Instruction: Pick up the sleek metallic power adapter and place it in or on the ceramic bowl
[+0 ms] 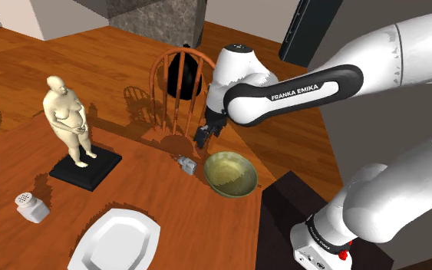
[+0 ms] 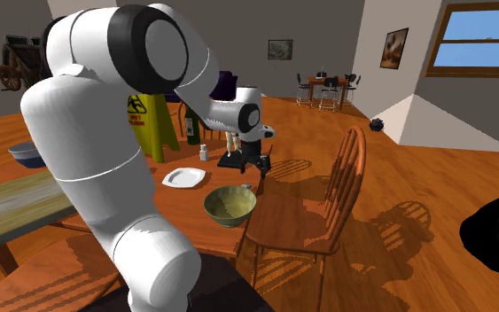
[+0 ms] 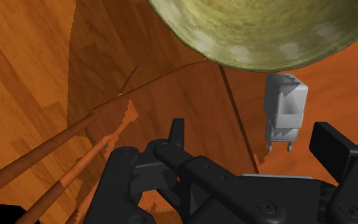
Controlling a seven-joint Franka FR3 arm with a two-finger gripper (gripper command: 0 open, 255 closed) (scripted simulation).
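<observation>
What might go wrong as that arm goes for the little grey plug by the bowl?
The small grey power adapter lies nearer one finger of the open black gripper, so closing may knock it aside. It sits near the brown wooden table's edge; a nudge might tip it off. The round olive-green bowl is close beside it, and a finger might bump its rim.

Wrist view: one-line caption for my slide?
Open gripper poised above the grey adapter, which lies beside the olive bowl on the wooden table.
</observation>
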